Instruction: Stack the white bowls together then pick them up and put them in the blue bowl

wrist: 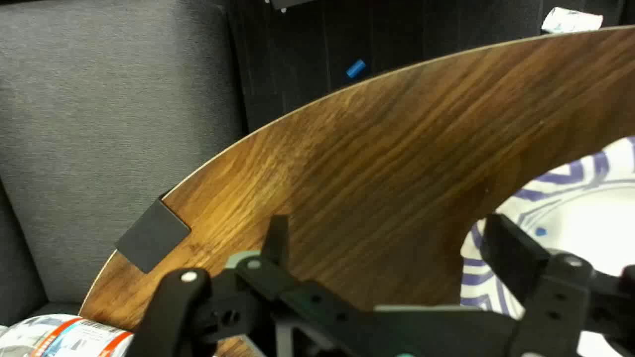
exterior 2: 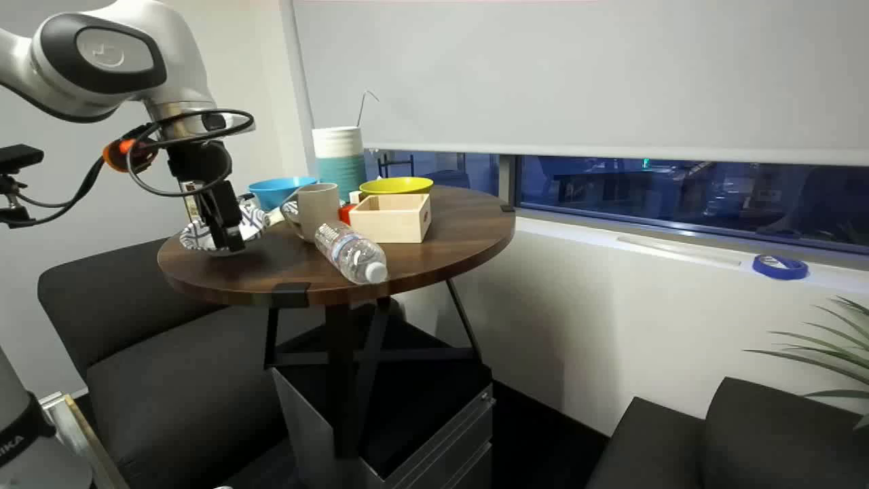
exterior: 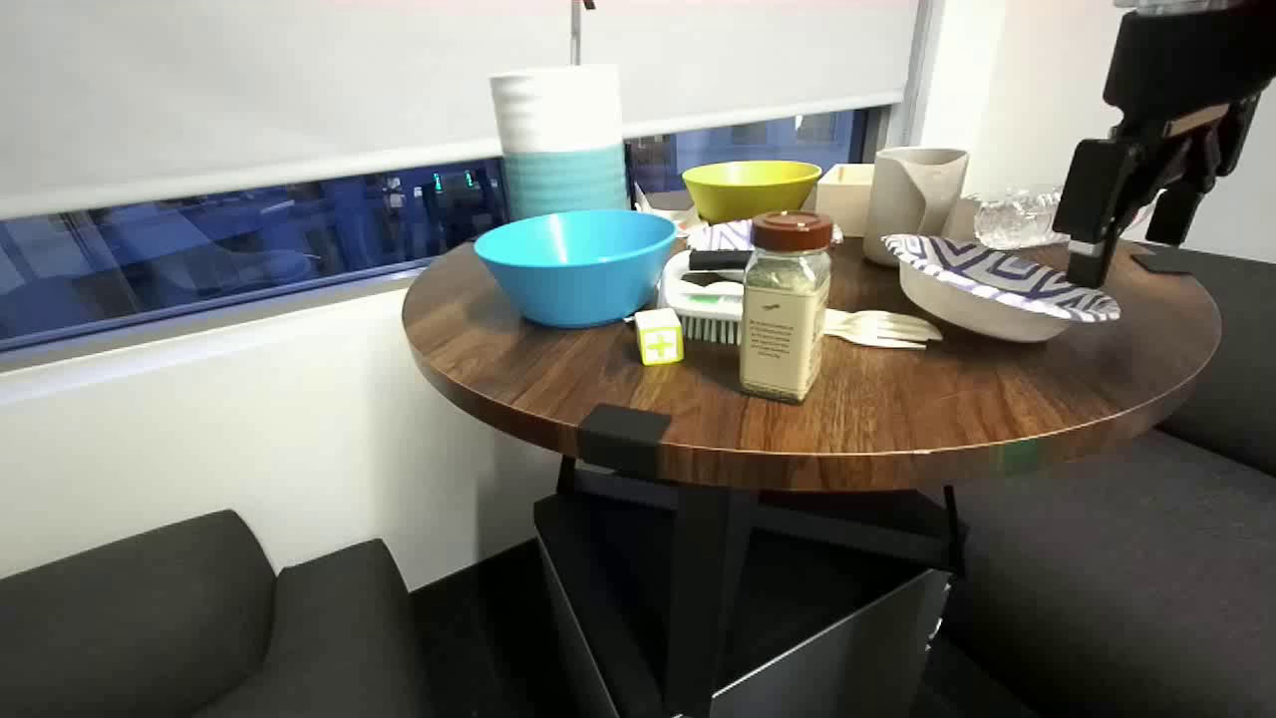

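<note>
The claw hangs above the table, spread wide and gripping nothing. The nearer white bowl sits directly beside it, by the table's right edge in that exterior view. In the wrist view one finger is over bare wood and the other over the patterned rim, with most of the bowl beyond that finger; contact I cannot tell. The coming move seems to turn on that rim, since a round bowl gives no long axis to match. Farther in, toward the table's middle, the second white bowl shows partly behind the spice jar. Farthest, close to the left edge there, stands the blue bowl.
</note>
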Action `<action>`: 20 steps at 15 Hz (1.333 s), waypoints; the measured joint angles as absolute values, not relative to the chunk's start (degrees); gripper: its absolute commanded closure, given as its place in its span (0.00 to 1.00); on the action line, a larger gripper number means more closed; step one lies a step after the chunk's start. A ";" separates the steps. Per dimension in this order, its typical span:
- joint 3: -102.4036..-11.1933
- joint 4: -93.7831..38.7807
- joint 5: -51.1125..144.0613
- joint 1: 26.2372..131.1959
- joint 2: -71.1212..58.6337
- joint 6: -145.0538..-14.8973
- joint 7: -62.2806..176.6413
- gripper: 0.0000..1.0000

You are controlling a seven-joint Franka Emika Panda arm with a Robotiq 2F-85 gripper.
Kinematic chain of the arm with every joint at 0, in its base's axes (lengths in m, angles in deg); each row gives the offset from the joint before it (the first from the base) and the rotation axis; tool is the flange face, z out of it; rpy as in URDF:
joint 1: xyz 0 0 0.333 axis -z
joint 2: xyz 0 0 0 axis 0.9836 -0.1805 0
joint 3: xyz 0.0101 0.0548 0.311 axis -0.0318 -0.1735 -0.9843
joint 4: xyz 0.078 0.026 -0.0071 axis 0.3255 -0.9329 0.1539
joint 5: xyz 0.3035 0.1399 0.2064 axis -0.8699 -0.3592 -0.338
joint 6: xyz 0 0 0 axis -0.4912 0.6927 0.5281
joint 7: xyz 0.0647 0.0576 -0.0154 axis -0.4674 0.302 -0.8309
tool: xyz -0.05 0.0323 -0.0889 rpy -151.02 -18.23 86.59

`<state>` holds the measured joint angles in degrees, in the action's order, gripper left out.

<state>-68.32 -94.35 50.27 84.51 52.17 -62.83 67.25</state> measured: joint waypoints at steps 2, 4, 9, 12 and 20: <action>-68.32 -94.37 50.27 84.51 51.96 -62.70 67.25 0.00; -68.32 -94.37 50.27 84.51 51.80 -62.70 67.25 0.00; -67.55 -94.13 49.11 83.85 51.77 -62.81 67.25 0.00; -65.05 -93.55 43.56 82.12 51.78 -64.29 67.18 0.00; -61.72 -93.44 31.85 81.77 50.41 -65.72 70.09 0.10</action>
<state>-61.72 -93.44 31.85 81.77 50.41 -65.72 70.09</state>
